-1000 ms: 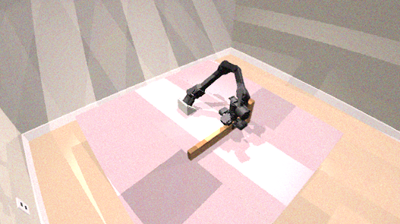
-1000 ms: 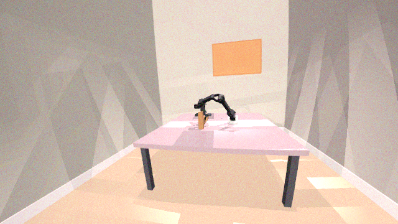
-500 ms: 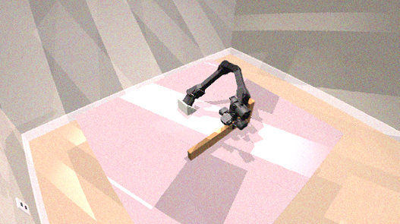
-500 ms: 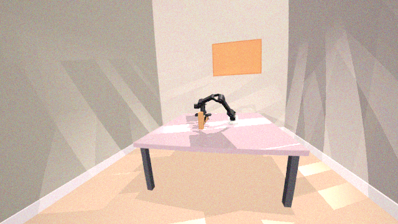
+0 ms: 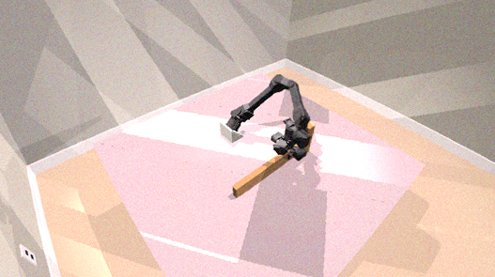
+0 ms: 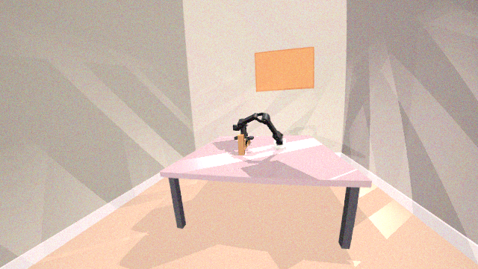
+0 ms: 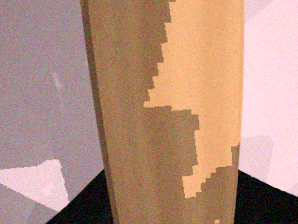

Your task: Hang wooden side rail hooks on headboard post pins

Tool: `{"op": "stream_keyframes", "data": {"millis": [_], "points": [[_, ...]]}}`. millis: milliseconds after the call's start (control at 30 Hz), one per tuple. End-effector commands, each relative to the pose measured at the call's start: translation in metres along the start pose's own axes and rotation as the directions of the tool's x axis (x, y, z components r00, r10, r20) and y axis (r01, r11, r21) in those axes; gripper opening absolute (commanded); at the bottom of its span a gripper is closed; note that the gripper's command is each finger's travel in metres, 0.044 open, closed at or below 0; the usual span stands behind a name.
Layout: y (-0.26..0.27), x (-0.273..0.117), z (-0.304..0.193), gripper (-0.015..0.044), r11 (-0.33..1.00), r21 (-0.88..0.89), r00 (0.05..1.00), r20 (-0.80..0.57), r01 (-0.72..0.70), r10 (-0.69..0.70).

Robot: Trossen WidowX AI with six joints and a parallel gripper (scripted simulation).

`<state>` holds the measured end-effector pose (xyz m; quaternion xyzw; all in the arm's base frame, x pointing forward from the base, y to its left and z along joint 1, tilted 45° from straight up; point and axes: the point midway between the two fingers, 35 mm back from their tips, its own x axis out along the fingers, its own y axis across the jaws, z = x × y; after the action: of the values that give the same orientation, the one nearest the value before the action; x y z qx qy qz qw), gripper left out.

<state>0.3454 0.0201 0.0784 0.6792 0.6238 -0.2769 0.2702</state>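
The wooden side rail (image 5: 259,174) (image 7: 135,140) lies across the table, its near end low at the tabletop in the top view. My gripper (image 5: 289,154) (image 7: 157,161) is shut on the rail near its post end; the black fingers flank the wood at the bottom of the wrist view. The upright headboard post (image 5: 311,133) (image 6: 241,146) stands right beside the gripper, partly hidden behind it in the top view. The steel hooks, the slot and the pins are hidden, so I cannot tell whether the hooks sit on the pins.
The pink table (image 5: 176,182) (image 6: 299,164) carries everything. The arm's pale base plate (image 5: 230,133) (image 6: 280,146) is to the left of the post in the top view. The arm arches high between base and gripper. Sunlight and shadow patches cross the tabletop.
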Motion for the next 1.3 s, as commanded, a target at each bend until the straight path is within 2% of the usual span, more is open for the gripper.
{"op": "stream_keyframes", "data": {"millis": [0,1267], "points": [[0.0018,-0.0029,-0.0002,0.0,1.0,0.004,1.0,0.0,-0.01,0.01],[0.0021,-0.0036,-0.0045,0.0,1.0,0.004,1.0,0.0,-0.01,0.01]]}}
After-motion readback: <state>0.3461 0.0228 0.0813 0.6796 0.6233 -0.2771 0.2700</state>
